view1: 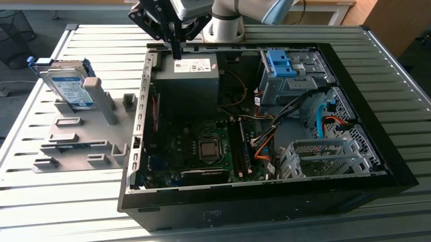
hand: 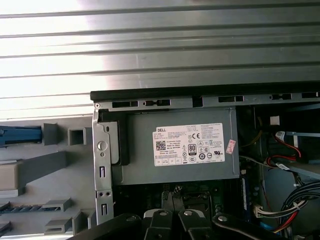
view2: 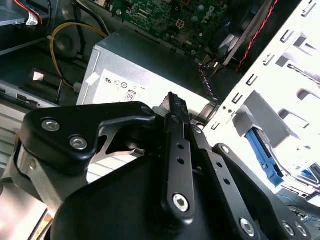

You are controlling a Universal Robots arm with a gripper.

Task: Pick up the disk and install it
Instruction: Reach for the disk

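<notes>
**Clenched gripper above the power supply, disk waiting in its holder**

In the exterior view the black two-finger gripper (view1: 176,49) hangs over the far edge of the open black computer case (view1: 377,116). Its tips are just above the grey metal power supply box with a white label (view1: 189,80). The fingers are pressed together and grasp nothing. The second wrist view shows the same clenched gripper (view2: 172,100) in front of the power supply box (view2: 135,65).

The disk (view1: 67,88) is a flat silver hard drive with a white-and-blue label in a blue plastic carrier. It stands on its edge in a grey plastic holder (view1: 81,146) on the slatted metal table (view1: 67,201). It is outside the case on the exterior view's left, well apart from the gripper.
</notes>
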